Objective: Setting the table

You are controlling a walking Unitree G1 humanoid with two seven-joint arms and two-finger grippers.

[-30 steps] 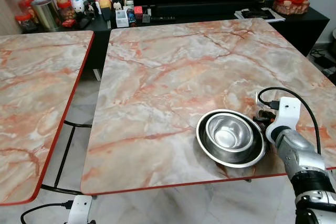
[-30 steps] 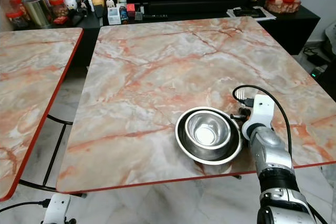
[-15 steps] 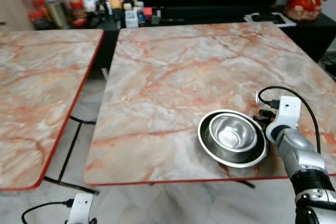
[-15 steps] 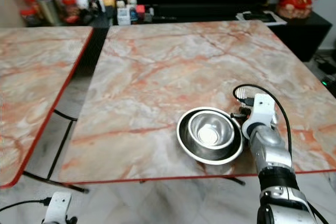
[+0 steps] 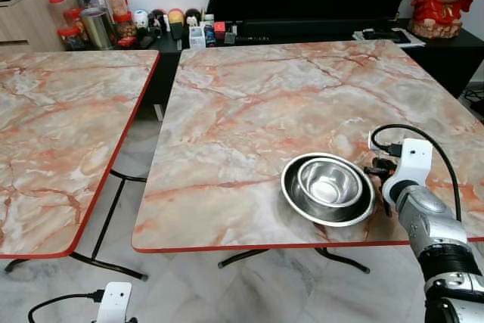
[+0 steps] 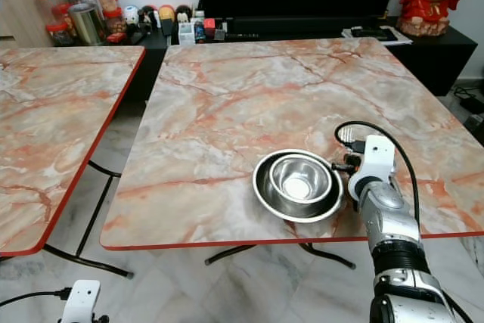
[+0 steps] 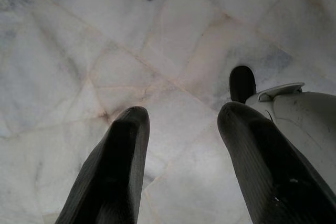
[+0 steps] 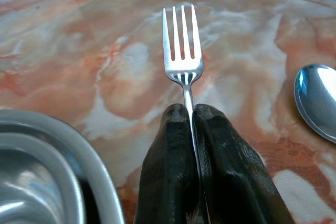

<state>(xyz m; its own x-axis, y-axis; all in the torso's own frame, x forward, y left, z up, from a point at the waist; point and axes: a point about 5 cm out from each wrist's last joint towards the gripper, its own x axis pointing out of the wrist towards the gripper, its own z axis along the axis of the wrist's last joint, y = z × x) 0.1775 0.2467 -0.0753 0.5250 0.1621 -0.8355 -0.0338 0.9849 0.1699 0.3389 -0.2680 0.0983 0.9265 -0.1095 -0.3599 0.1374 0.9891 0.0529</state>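
Left eye view: pink-veined marble worktop with red edge. Nested pair of round stainless-steel bowls sits near its front edge. The right gripper is at the bowls' 3 o'clock, just beside the rim.

Right eye view: same layout. A second marble worktop stands apart at 9 o'clock.

Left wrist view: left gripper hangs idle over pale floor tiles, its black fingers apart, holding nothing.

Right wrist view: right fingers pressed together on the handle of a slim silver four-tined fork, tines pointing away over the marble. A silver spoon bowl lies on the worktop nearby; the bowl rim is close on the other side.

Risks, as judged: the thin handle may twist or slip in the pinch. Lowered carelessly, the fork may strike the bowl rim or land askew against the spoon.
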